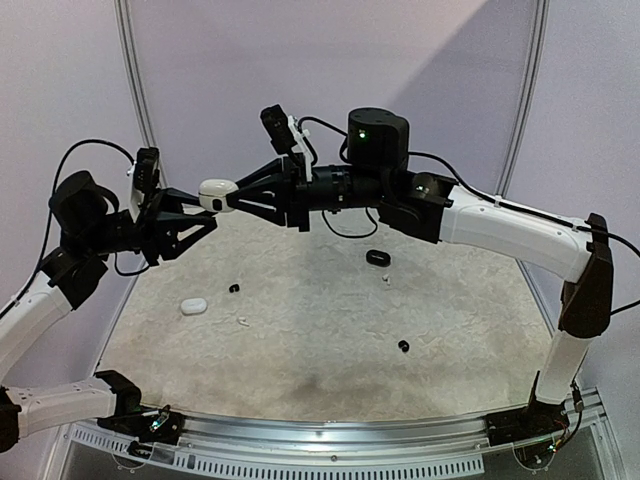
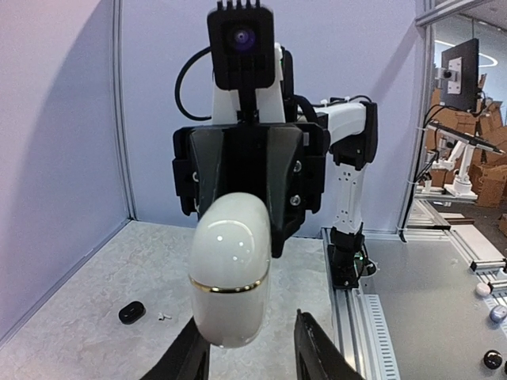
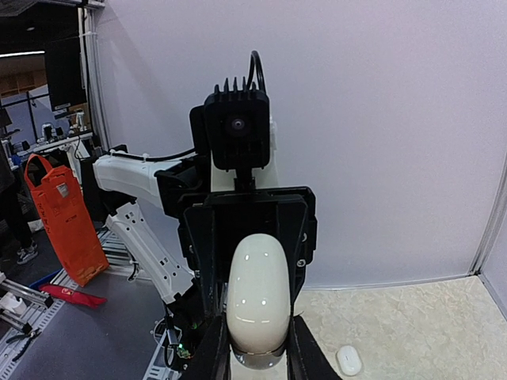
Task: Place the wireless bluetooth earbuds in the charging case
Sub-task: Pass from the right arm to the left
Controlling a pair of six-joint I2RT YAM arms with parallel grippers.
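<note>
**White case aloft: drop risk**

Top view: glossy white oval charging case [image 1: 216, 193] is in mid-air. A tiny black earbud [image 1: 404, 346] lies loose on the speckled tabletop [image 1: 300, 340], well apart.
Left wrist: left gripper [image 2: 249, 324] flanks the case's end, gap on one side; grip cannot be told.
Right wrist: right gripper [image 3: 255, 344] pinches it.
Judgement: the slick shell could twist out if the squeeze is uneven.

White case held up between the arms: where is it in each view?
Top external: white case upper left of centre, in mid-air.
Left wrist: white case centre frame, large.
Right wrist: white case bottom centre.
Shared landmark: speckled table, visible in all three.
</note>
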